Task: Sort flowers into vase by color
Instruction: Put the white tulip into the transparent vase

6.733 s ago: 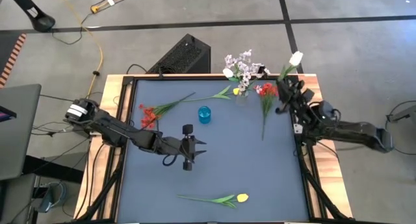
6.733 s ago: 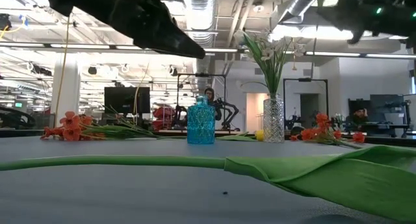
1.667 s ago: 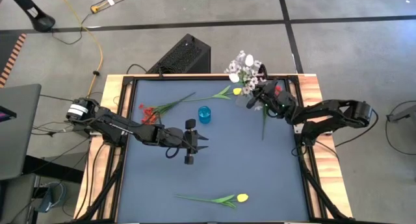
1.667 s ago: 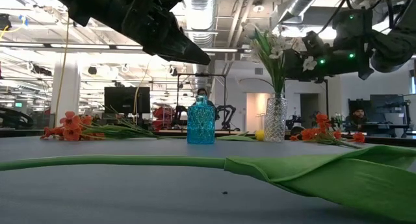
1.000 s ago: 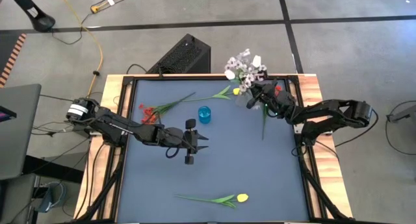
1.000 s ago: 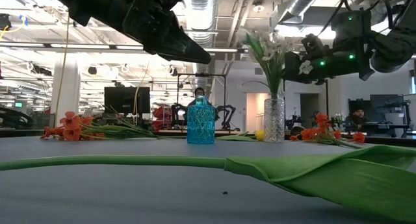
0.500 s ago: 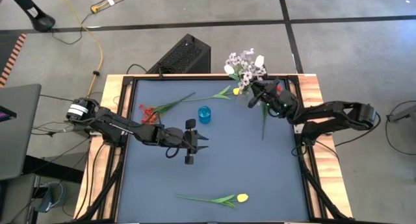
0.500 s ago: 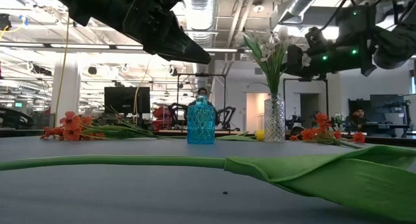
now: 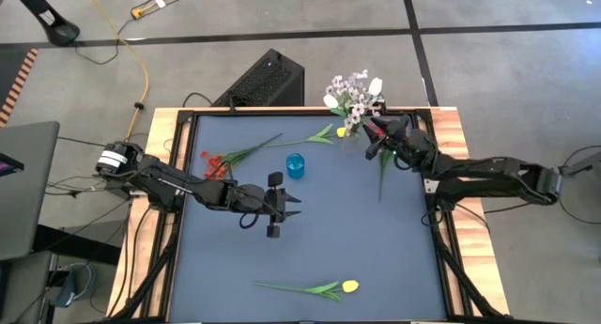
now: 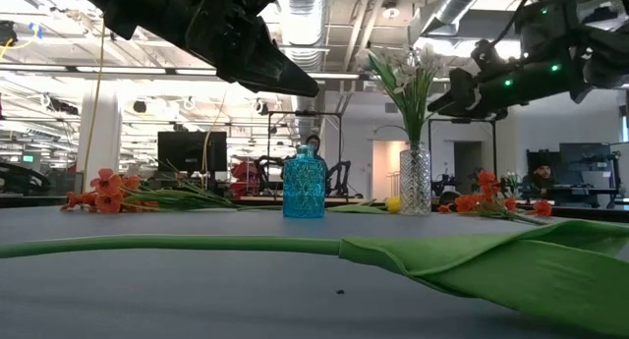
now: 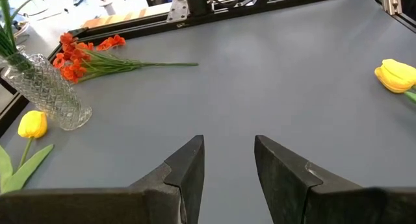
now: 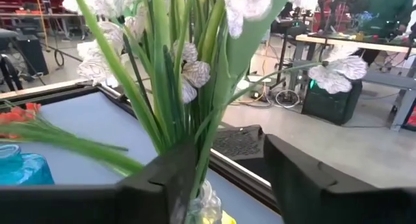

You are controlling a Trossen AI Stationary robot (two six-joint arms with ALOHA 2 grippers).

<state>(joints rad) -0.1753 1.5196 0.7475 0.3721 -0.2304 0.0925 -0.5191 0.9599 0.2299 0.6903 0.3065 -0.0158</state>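
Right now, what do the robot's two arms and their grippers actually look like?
Both arms are black, jointed and slim. Each ends in a gripper with two flat, dark, pointed fingers: the left gripper and the right gripper. The left arm's elbow carries a white band; green lights glow on the right arm's wrist in the low view.

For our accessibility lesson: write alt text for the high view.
The right gripper, open, sits beside a clear vase of white flowers at the table's far edge. The left gripper hovers mid-table, open; red flowers, a blue bottle and yellow tulips lie around.
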